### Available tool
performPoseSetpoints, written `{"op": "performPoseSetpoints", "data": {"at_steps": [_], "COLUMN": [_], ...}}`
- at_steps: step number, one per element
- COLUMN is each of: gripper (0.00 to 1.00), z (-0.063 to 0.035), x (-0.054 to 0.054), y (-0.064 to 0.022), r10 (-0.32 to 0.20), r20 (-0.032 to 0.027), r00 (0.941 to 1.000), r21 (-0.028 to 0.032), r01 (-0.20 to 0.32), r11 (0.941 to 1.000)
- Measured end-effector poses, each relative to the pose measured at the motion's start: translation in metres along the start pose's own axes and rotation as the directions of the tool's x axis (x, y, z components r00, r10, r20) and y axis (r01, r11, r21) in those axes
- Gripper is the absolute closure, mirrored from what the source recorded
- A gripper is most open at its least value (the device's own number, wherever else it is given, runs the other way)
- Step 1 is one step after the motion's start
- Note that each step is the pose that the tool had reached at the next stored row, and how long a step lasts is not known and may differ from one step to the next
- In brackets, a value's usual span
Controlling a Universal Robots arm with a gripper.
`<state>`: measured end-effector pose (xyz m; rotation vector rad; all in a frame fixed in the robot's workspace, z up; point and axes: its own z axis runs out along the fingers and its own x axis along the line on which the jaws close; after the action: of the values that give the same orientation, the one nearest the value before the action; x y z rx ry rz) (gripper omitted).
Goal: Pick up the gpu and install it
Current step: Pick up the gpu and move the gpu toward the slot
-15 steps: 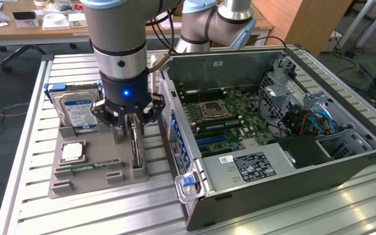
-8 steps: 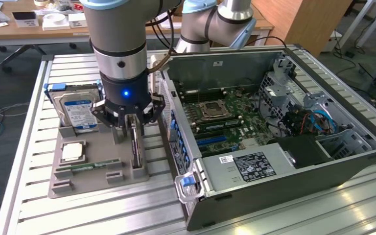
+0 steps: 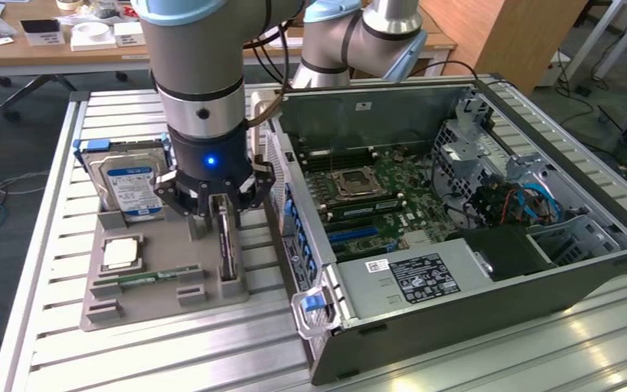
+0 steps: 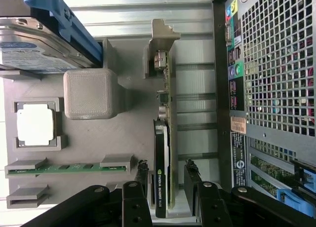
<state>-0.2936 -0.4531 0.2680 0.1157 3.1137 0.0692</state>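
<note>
gpu (image 4: 164,187) edge-on in grey tray (image 4: 128,138), fingers (image 4: 191,170) parted either side, not touching

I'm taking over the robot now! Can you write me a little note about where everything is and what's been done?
Gripper: jaws open, one on each side of the gpu, not closed on it.
Gpu: standing on edge in its holder on the grey parts tray, beside the open computer case.
Done: the gripper is lined up over the card.
Left: the card is not yet gripped, lifted or installed in the case.
</note>
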Motion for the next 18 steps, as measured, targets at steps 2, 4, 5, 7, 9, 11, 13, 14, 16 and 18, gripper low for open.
{"op": "performPoseSetpoints", "data": {"at_steps": [2,4,5,7,9,11,13,14,16,18], "gripper": [0.57,0.57,0.57,0.57,0.57,0.57,0.57,0.57,0.57,0.57], "z": [0.0028,0.0053,0.0066,0.0091,0.0112,0.0122,0.0121,0.0122,0.0123,0.0124], "x": [0.0,0.0,0.0,0.0,0.0,0.0,0.0,0.0,0.0,0.0], "y": [-0.0001,-0.0002,-0.0003,-0.0004,-0.0005,-0.0006,-0.0006,-0.0006,-0.0006,-0.0006], "r10": [0.0,0.0,0.0,0.0,0.0,0.0,0.0,0.0,0.0,0.0], "r20": [0.0,0.0,0.0,0.0,0.0,-0.0001,-0.0001,0.0,0.0,0.0], "r00": [1.0,1.0,1.0,1.0,1.0,1.0,1.0,1.0,1.0,1.0], "r21": [0.0,0.0,0.0,0.0,0.0,0.0001,0.0002,0.0001,0.0,0.0001], "r01": [0.0,0.0,0.0,0.0,0.0,0.0,0.0,0.0,0.0,0.0], "r11": [1.0,1.0,1.0,1.0,1.0,1.0,1.0,1.0,1.0,1.0]}}
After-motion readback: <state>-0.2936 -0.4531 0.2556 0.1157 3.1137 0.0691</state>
